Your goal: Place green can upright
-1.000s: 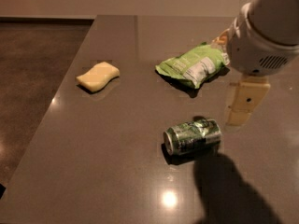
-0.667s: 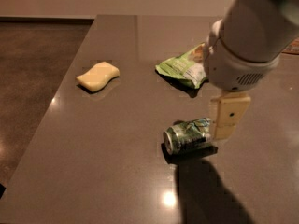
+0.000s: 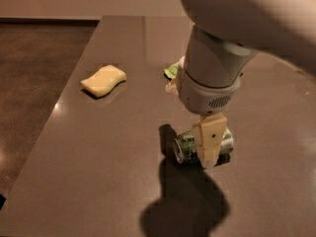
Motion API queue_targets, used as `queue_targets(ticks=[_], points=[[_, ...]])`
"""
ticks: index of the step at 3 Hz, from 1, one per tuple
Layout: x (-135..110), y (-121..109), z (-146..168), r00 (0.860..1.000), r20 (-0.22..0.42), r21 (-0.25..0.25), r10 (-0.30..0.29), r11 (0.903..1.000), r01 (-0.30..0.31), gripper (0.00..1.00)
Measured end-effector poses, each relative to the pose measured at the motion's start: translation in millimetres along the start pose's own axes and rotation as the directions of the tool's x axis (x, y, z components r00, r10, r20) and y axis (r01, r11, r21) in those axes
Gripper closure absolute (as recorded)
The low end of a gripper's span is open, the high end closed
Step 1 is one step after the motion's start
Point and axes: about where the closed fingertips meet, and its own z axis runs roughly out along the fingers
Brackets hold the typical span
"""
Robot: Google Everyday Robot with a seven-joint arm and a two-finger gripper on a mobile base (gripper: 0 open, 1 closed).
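The green can (image 3: pixel 186 147) lies on its side on the dark table (image 3: pixel 113 172), its silver end facing the front left. My gripper (image 3: pixel 210 154) is still coming down above the can, and its cream-coloured tip covers the middle of the can. The can's right end shows just past the gripper. The large white arm fills the upper right of the camera view.
A yellow sponge (image 3: pixel 102 80) lies at the left of the table. A sliver of the light-green snack bag (image 3: pixel 171 71) shows behind the arm. The table's left edge (image 3: pixel 54 117) runs diagonally, with dark floor beyond it.
My gripper has moved left and down, from beside the can's right end to over its middle. The arm now hides most of the snack bag. The can has stayed in place.
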Motion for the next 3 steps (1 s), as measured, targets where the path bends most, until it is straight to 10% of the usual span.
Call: queue_targets(ticks=[3], points=[[-10, 7, 57, 0.998, 0.001, -0.099, -0.064, 0.993, 0.064, 0.0]])
